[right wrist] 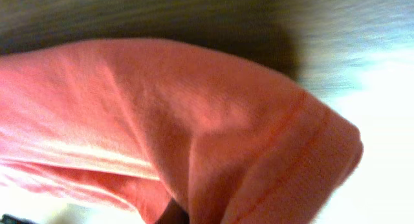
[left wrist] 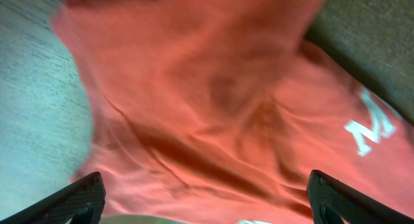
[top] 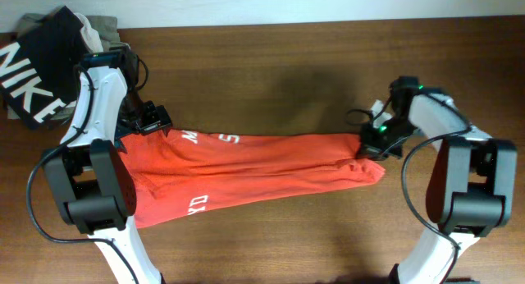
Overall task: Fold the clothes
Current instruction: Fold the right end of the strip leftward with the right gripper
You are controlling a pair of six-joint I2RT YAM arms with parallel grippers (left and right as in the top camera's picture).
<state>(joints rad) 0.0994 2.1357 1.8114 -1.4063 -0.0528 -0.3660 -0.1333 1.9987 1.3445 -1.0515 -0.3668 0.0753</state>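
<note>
Clamping red-orange T-shirt [top: 246, 165] end in right gripper [top: 373, 142], stretched along bench [top: 287, 62]. Hovering over opposite end with left gripper [top: 154, 122] released, fingers [left wrist: 77, 199] spread.

The overhead view is evenly lit and fairly sharp; a soft shadow lies on the desk [top: 303, 87] above the shirt [top: 262, 161]. Both wrist views are close and blurred. In the right wrist view, glare bleaches the lower right corner white.
</note>
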